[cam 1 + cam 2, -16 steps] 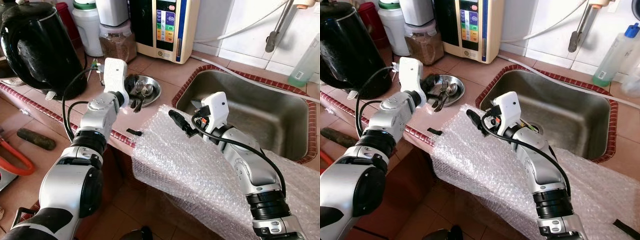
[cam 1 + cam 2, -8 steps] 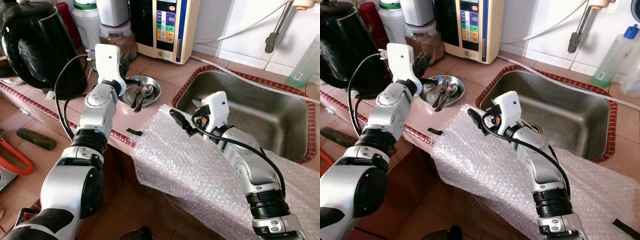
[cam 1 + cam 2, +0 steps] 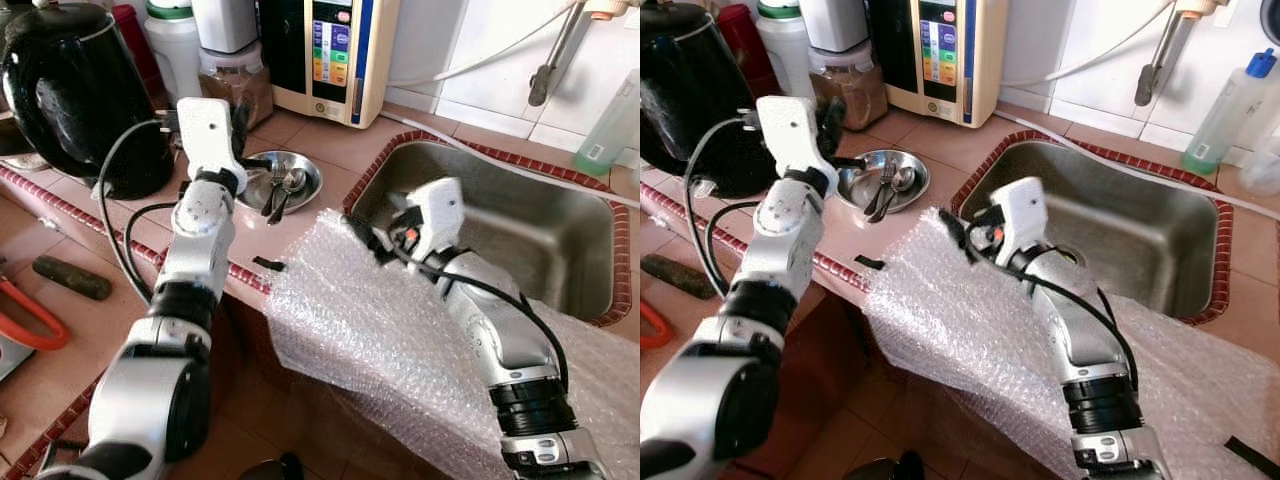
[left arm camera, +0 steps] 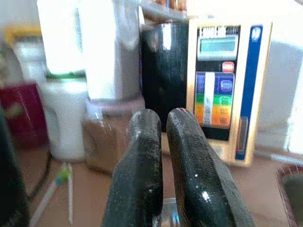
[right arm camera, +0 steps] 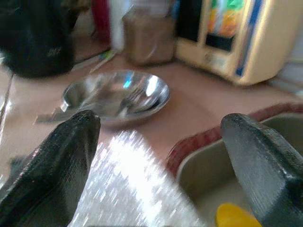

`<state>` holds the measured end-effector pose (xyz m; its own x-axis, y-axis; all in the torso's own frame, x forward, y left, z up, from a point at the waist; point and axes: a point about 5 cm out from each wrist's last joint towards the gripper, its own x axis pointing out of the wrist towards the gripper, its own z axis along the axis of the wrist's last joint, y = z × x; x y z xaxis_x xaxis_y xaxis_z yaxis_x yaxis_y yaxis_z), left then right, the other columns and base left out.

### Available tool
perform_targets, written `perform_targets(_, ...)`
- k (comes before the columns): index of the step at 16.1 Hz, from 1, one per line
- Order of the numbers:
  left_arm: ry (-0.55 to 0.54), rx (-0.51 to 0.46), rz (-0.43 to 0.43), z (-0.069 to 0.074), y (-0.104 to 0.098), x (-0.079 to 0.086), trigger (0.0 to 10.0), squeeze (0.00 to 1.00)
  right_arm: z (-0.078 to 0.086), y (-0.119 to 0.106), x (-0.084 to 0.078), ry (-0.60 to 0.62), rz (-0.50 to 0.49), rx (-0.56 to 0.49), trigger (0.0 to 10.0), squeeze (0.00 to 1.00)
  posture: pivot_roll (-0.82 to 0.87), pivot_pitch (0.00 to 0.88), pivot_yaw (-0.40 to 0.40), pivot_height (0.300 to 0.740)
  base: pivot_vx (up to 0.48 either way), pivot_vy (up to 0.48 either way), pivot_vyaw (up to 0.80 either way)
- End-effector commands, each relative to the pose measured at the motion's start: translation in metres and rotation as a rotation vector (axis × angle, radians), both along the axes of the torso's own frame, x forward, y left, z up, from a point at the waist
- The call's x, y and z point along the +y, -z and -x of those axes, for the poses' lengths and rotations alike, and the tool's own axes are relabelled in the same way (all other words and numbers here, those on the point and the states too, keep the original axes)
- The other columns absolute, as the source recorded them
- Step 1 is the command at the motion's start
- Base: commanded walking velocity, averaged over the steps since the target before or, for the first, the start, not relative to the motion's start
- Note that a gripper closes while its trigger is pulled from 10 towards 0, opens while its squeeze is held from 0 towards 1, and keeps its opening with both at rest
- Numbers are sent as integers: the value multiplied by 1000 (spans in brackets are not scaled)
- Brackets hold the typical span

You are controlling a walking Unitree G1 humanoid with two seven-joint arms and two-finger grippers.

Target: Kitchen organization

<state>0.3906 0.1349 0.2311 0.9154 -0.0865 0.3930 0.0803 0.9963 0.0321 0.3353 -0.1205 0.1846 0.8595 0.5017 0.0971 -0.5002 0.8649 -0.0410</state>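
Left gripper [image 4: 163, 156], fingers together & empty, is raised over the steel bowl [image 3: 283, 180] w/ cutlery, moving up; right gripper [image 5: 161, 156] spread wide above bubble wrap [image 3: 380, 330] by the sink [image 3: 520, 225].

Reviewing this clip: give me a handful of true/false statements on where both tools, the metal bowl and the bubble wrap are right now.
1. The left tool has its fingers shut. True.
2. The right tool is shut on the bubble wrap. False: it is open above the sheet.
3. The metal bowl holds cutlery. True.
4. The bubble wrap lies inside the sink. False: it drapes over the counter edge in front of the sink.
5. The black kettle stands in the sink. False: it is on the counter, left of the bowl.
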Motion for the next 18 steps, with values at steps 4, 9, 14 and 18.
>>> perform_targets(4,10,-14,-31,12,13,-5,10000,0,-7,-25,-16,110,-41,-105,10000,0,-100,58,22,740,0,0,0)
perform_targets(9,18,-5,-58,34,26,4,10000,1000,-4,-32,-24,146,-53,-138,10000,0,-95,63,27,740,0,0,0)
perform_targets(14,-44,58,-60,49,31,21,10000,1000,1,-30,-23,167,-64,-136,10000,0,-79,69,33,740,0,0,0)
perform_targets(18,-96,164,11,29,34,26,10000,1000,4,-28,-11,128,-56,-130,10000,0,-85,58,20,740,0,0,0)
